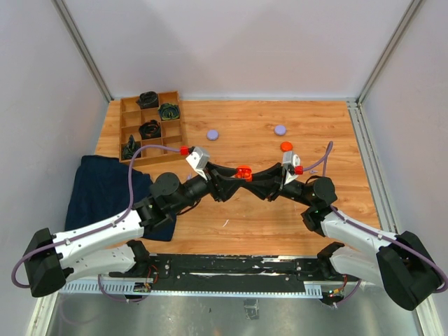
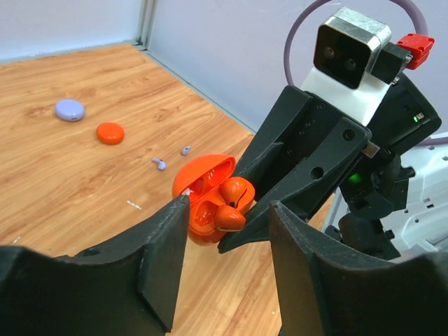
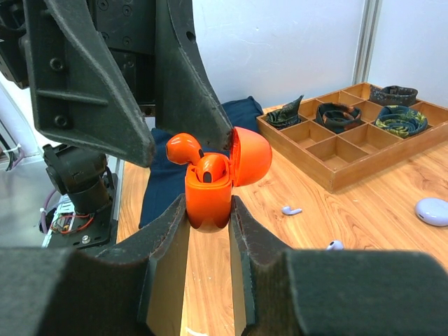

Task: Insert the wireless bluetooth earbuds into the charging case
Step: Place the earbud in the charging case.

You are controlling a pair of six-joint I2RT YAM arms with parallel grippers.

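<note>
- My right tool (image 3: 208,210) is clamped on the lower half of the orange charging case (image 2: 199,210), with one finger on each side. It holds the case clear of the worktop (image 1: 273,217) with the lid hinged open.
- My left tool (image 2: 227,206) meets it nose to nose over the middle of the worktop. Its fingers stand partly apart, and I see nothing pinched between them.
- The left tool's fingertips flank the open mouth of the case.
- The lower orange earbud (image 3: 213,168) sits down in its well inside the case.
- The upper orange earbud (image 3: 183,148) rides higher, leaning out over the rim just below the left tool's fingertips. I cannot tell whether it touches them or is fully in its well.
- The first lavender earbud (image 2: 159,164) and the second lavender earbud (image 2: 185,150) lie loose on the wood. They are near each other, beyond the case.
- Farther out, an orange disc (image 1: 286,146) lies near one lavender disc (image 1: 280,129). The other lavender disc (image 1: 213,134) is well to its left.
- A wooden tray (image 1: 126,133) sits at the far left corner, with black coiled bundles (image 1: 149,129) in some of its compartments.
- A dark blue cloth (image 1: 98,185) lies just on the near side of the tray at the left edge, partly under my left arm.
</note>
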